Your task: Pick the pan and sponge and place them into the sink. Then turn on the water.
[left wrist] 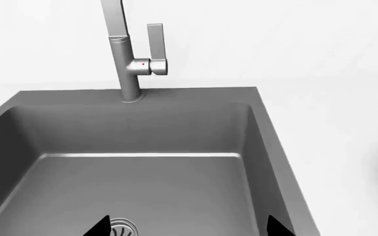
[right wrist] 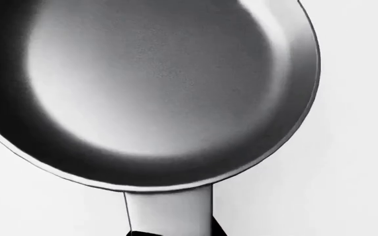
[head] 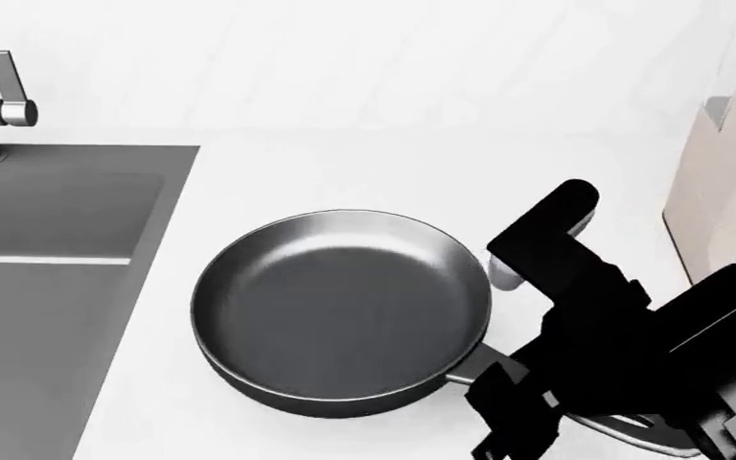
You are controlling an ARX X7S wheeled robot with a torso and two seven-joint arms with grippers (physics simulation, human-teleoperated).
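Pan (head: 340,311) sits flat on the white table (head: 381,163), just beside the right rim of the sink (head: 80,163) and toward the table's near edge. It is round and dark grey, with a smooth, matte floor that catches a soft pale sheen, sloping walls, and a thin bright rim running all the way round. In the right wrist view the pan (right wrist: 156,88) fills most of the picture, and its flat grey handle (right wrist: 169,211) leaves the rim and runs down to the right hand (right wrist: 171,233), whose dark tips show at either side of the handle's end; the hand looks closed on the handle, though only a sliver of it is visible. In the head view the handle (head: 481,366) passes under the black right arm (head: 598,326), which hangs over the table's near right part. The sink is a deep, rectangular, dark grey basin sunk into the table's left side, with a round metal drain (left wrist: 122,228) in its floor and nothing else visible inside it. A tall grey faucet (left wrist: 124,54) rises from the sink's far rim, with an upright lever (left wrist: 155,46) on its side and a small red dot on the joint. The left hand (left wrist: 189,227) hovers over the basin, its two dark tips set wide apart with nothing between them. The sponge cannot be seen in any view.
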